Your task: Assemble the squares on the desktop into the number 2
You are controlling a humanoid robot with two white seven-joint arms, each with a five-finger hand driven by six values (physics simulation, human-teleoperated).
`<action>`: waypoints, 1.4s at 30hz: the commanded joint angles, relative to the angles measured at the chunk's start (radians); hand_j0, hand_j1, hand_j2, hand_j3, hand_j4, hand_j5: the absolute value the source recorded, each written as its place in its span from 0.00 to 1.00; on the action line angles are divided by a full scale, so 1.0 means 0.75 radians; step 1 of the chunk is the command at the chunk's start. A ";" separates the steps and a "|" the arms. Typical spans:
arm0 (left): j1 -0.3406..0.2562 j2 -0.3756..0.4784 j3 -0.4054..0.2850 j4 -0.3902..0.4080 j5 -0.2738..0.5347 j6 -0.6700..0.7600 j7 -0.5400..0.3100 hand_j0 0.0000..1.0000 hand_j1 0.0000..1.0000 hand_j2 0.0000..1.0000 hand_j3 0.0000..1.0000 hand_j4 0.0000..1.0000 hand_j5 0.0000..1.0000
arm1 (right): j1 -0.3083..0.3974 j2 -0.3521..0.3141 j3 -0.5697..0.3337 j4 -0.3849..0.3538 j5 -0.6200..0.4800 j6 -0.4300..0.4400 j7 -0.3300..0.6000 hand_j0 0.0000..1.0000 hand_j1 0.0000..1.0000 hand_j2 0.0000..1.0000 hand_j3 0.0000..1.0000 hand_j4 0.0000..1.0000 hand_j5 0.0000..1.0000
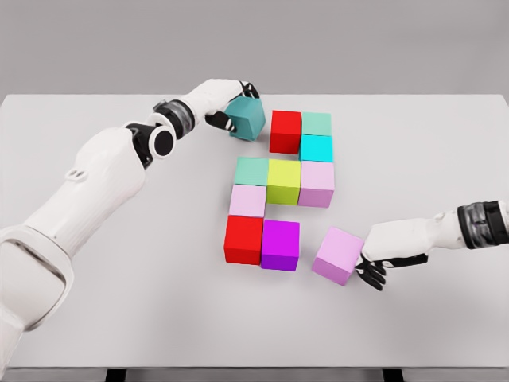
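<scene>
Coloured cubes stand on the white table (95,334) in a partial figure. The top row holds a red cube (285,130) and a mint cube (316,122), with a cyan cube (316,148) below the mint one. The middle row reads mint (251,170), yellow-green (284,181), pale pink (317,184). Below come a pale pink cube (247,200), a red cube (243,239) and a magenta cube (280,244). My left hand (231,111) is shut on a teal cube (248,117), just left of the top red one. My right hand (375,259) touches a tilted lilac cube (338,255), fingers curled against its right side.
</scene>
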 commanded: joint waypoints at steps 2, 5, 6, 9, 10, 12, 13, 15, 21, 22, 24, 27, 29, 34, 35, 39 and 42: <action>0.000 0.001 0.000 -0.013 0.007 0.002 -0.004 0.67 0.67 0.67 0.67 0.67 0.67 | 0.000 0.008 -0.002 0.000 -0.008 0.003 0.000 0.16 0.16 0.16 0.16 0.16 0.16; 0.002 0.013 -0.006 -0.048 0.022 0.002 -0.004 0.67 0.67 0.67 0.67 0.67 0.67 | 0.000 0.012 -0.002 0.000 -0.008 0.003 0.000 0.16 0.16 0.16 0.16 0.16 0.16; 0.004 0.020 -0.010 -0.056 0.036 0.002 -0.006 0.67 0.67 0.67 0.67 0.67 0.67 | 0.000 0.016 -0.002 0.000 -0.008 0.003 0.000 0.16 0.16 0.16 0.16 0.16 0.16; 0.006 0.022 -0.012 -0.058 0.036 0.002 -0.012 0.67 0.67 0.67 0.67 0.67 0.67 | 0.000 0.018 -0.004 0.003 -0.008 0.003 0.000 0.16 0.16 0.16 0.16 0.16 0.16; 0.006 0.024 -0.012 -0.060 0.036 0.002 -0.012 0.67 0.67 0.67 0.67 0.67 0.67 | 0.000 0.018 -0.004 0.003 -0.008 0.003 0.000 0.16 0.16 0.16 0.16 0.16 0.16; 0.008 0.024 -0.014 -0.060 0.036 0.002 -0.012 0.67 0.67 0.67 0.67 0.67 0.67 | -0.002 0.018 -0.004 0.003 -0.008 0.003 0.000 0.16 0.16 0.16 0.16 0.16 0.16; 0.008 0.032 -0.014 -0.060 0.036 0.002 -0.012 0.67 0.67 0.67 0.67 0.67 0.67 | -0.002 0.018 -0.004 0.003 -0.008 0.003 0.000 0.16 0.16 0.16 0.16 0.16 0.16; 0.008 0.034 -0.014 -0.060 0.038 0.000 -0.012 0.67 0.67 0.67 0.67 0.67 0.67 | -0.002 0.018 -0.006 0.003 -0.008 0.003 0.000 0.16 0.16 0.16 0.16 0.16 0.16; 0.014 0.063 -0.014 -0.105 0.038 0.000 -0.012 0.67 0.67 0.67 0.67 0.67 0.67 | -0.010 0.027 -0.006 0.007 -0.008 0.003 0.000 0.16 0.16 0.16 0.16 0.16 0.16; 0.014 0.067 -0.014 -0.114 0.038 0.000 -0.012 0.67 0.67 0.67 0.67 0.67 0.67 | -0.010 0.029 -0.006 0.011 -0.008 0.003 0.000 0.16 0.16 0.16 0.16 0.16 0.16; 0.018 0.067 -0.014 -0.116 0.038 0.000 -0.012 0.67 0.67 0.67 0.67 0.67 0.67 | -0.012 0.031 -0.008 0.011 -0.008 0.003 0.000 0.16 0.16 0.16 0.16 0.16 0.16; 0.022 0.067 -0.014 -0.116 0.038 0.000 -0.012 0.67 0.67 0.67 0.67 0.67 0.67 | -0.012 0.043 -0.006 0.019 -0.008 0.003 0.000 0.16 0.16 0.16 0.16 0.16 0.16; 0.025 0.069 -0.014 -0.118 0.038 0.000 -0.012 0.67 0.67 0.67 0.67 0.67 0.67 | -0.014 0.045 -0.006 0.023 -0.008 0.003 0.000 0.16 0.16 0.16 0.16 0.16 0.16; 0.033 0.073 -0.014 -0.120 0.038 0.000 -0.012 0.67 0.67 0.67 0.67 0.67 0.67 | -0.020 0.049 -0.006 0.023 -0.008 0.003 0.000 0.16 0.16 0.16 0.16 0.16 0.16; 0.035 0.073 -0.014 -0.120 0.038 0.000 -0.012 0.67 0.67 0.67 0.67 0.67 0.67 | -0.020 0.053 -0.006 0.023 -0.008 0.003 0.000 0.16 0.16 0.16 0.16 0.16 0.16; 0.043 0.071 -0.014 -0.120 0.038 -0.002 -0.008 0.68 0.68 0.68 0.68 0.68 0.68 | -0.025 0.055 -0.006 0.023 -0.008 0.003 0.000 0.16 0.16 0.16 0.16 0.16 0.16; 0.045 0.073 -0.014 -0.120 0.038 -0.002 -0.008 0.79 0.79 0.79 0.79 0.79 0.79 | -0.025 0.055 -0.006 0.023 -0.008 0.003 0.000 0.16 0.16 0.16 0.16 0.16 0.16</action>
